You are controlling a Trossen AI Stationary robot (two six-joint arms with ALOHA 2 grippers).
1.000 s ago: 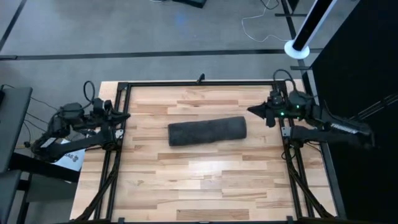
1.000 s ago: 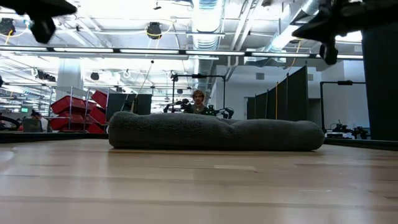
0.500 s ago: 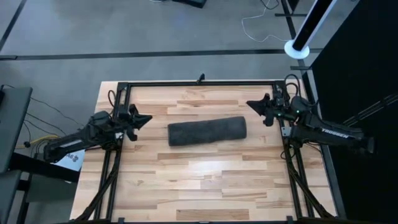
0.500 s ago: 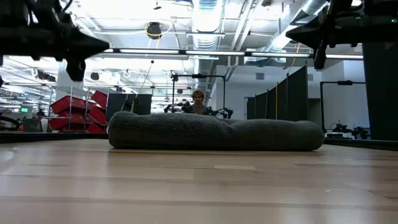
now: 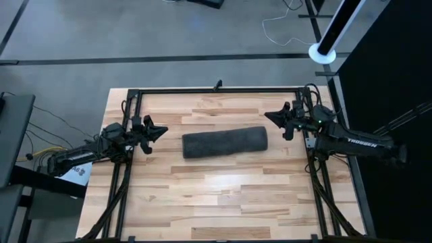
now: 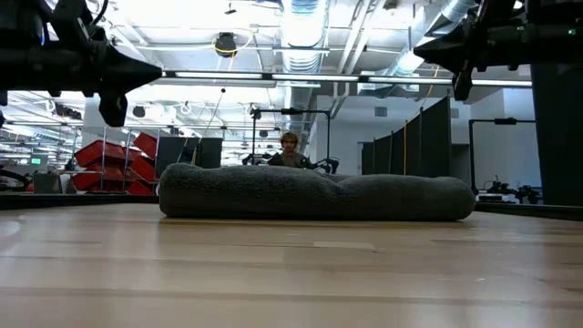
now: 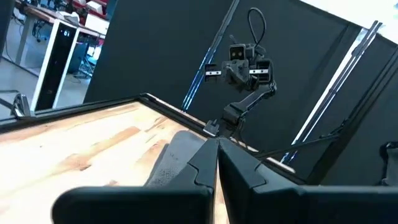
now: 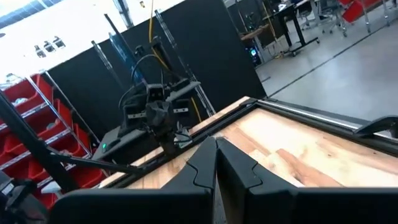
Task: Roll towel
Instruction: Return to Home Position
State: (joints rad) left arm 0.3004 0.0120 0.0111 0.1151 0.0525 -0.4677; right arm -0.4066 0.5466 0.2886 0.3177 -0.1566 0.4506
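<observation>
We see the towel (image 5: pixel 225 142) rolled up mid-table (image 5: pixel 202 202); left gripper (image 5: pixel 163 131) and right gripper (image 5: pixel 266 115) flank it, fingers pressed together.

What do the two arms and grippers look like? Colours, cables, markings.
Both arms are black, slim and jointed. The right arm carries white TROSSEN lettering along its forearm; none is readable on the left arm. A black cable loops over the right wrist. The left gripper and right gripper each have two dark angular fingers tapering to a point.
</observation>
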